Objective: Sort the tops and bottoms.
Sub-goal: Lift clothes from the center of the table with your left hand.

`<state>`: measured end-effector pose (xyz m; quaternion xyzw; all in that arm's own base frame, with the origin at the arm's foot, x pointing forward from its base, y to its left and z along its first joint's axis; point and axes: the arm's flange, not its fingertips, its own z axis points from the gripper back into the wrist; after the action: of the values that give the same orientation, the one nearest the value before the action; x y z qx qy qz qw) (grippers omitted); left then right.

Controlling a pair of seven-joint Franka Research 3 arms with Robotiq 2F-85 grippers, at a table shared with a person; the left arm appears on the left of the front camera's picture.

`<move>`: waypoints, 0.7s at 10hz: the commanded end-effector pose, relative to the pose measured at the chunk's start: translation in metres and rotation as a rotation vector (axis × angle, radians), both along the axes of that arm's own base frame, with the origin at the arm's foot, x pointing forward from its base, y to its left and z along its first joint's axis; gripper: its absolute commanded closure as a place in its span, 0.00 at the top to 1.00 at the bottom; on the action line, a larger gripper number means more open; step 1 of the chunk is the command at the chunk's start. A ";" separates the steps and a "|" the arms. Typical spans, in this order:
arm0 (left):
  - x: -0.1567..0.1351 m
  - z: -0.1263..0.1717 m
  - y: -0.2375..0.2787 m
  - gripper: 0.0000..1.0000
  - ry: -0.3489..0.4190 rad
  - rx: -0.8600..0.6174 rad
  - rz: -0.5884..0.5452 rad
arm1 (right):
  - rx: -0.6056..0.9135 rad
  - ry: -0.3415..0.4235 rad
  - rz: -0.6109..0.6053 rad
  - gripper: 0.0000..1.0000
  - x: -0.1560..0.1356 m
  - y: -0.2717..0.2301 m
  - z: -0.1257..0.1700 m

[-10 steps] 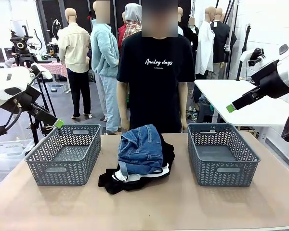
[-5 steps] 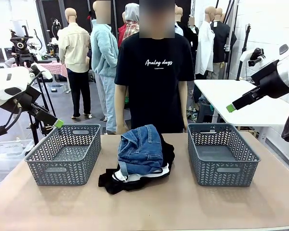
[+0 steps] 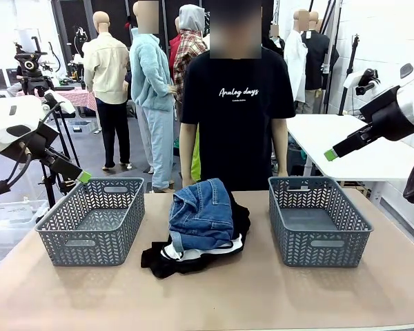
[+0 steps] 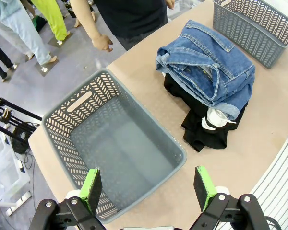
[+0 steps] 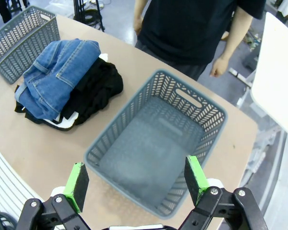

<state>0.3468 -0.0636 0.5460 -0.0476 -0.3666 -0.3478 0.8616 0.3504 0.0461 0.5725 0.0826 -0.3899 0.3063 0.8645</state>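
The person (image 3: 238, 110) in the black T-shirt has stepped a little toward the robot's right since a moment ago. They now stand slightly off-centre behind the pile of clothes (image 3: 201, 231) at the far edge of the table (image 3: 214, 296), arms hanging down.

Nothing else has moved. The pile still lies in the middle of the table between the two grey baskets, touching neither. Folded blue jeans (image 3: 201, 212) sit on top, a black garment (image 3: 167, 261) spreads out beneath them, and a bit of white cloth (image 3: 193, 254) peeks out at the near side. The left basket (image 3: 90, 252) and the right basket (image 3: 324, 252) each show a bare grey bottom.

The arms have stayed where they were. The left gripper (image 4: 147, 186) hangs in the air above the left basket, fingers spread wide with nothing between them. The right gripper (image 5: 136, 179) is held high over the right basket, also spread wide and holding nothing. No clothes have been sorted yet.
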 end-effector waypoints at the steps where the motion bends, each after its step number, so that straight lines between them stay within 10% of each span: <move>1: -0.001 0.000 0.001 1.00 0.001 0.001 -0.001 | 0.006 0.002 0.002 1.00 0.000 0.002 -0.004; 7: -0.001 0.000 0.001 1.00 0.001 0.001 -0.001 | 0.006 0.002 0.002 1.00 0.000 0.002 -0.004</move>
<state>0.3468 -0.0636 0.5460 -0.0476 -0.3666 -0.3478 0.8616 0.3504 0.0461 0.5725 0.0826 -0.3899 0.3063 0.8645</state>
